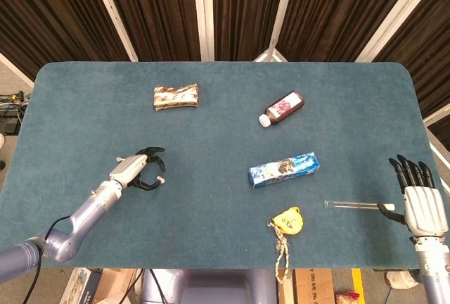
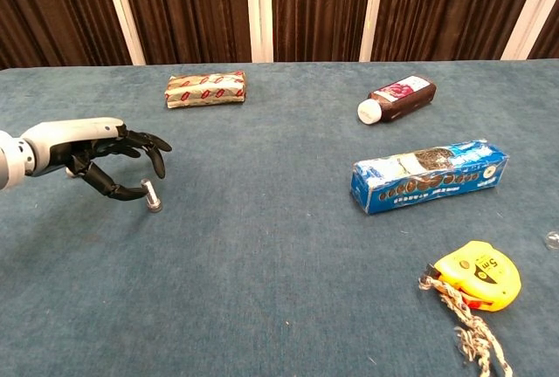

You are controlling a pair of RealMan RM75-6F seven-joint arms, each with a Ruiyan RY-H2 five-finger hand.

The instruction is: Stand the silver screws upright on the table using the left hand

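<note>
Dark pleated curtains [image 1: 63,8] with white posts [image 1: 202,8] behind teal-covered table [image 1: 225,100]; cardboard boxes [image 1: 316,286] below.

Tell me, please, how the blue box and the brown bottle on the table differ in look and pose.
The blue box is a long rectangular carton printed with pictures; the brown bottle is rounded, dark, with a white cap and a red label. The box is the longer of the two and lies nearer the robot, close to the yellow tape measure; the bottle lies farther back. Both lie on their sides on the table.
</note>
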